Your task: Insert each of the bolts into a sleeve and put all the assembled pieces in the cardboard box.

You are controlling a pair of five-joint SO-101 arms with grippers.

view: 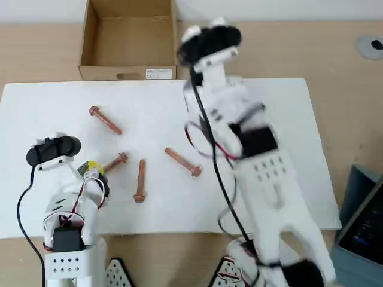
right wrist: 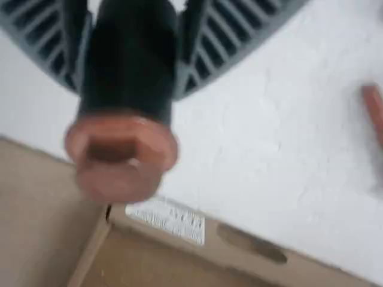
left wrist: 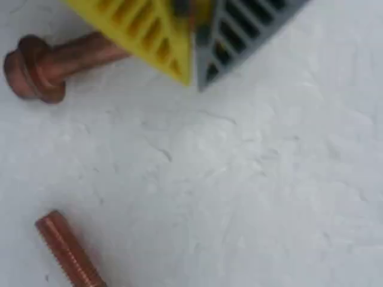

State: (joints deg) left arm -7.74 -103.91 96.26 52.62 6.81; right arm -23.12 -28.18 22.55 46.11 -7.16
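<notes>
Left gripper (left wrist: 194,70), ribbed plastic fingers (one yellow, one grey), is closed and empty above the smooth shank of a copper bolt (left wrist: 36,72), flanged head sticking out sideways. A second bolt (left wrist: 64,251) shows its threaded tip just beyond, on the bumpy white foam mat (left wrist: 251,179). Right gripper (right wrist: 131,86) clamps a round black sleeve (right wrist: 128,48). A hex bolt head (right wrist: 119,155) pokes out of it, just above the cardboard box (right wrist: 179,245) rim.

4 copper bolts (view: 183,162) on white mat (view: 149,101), cardboard box (view: 108,73) at its far edge
</notes>
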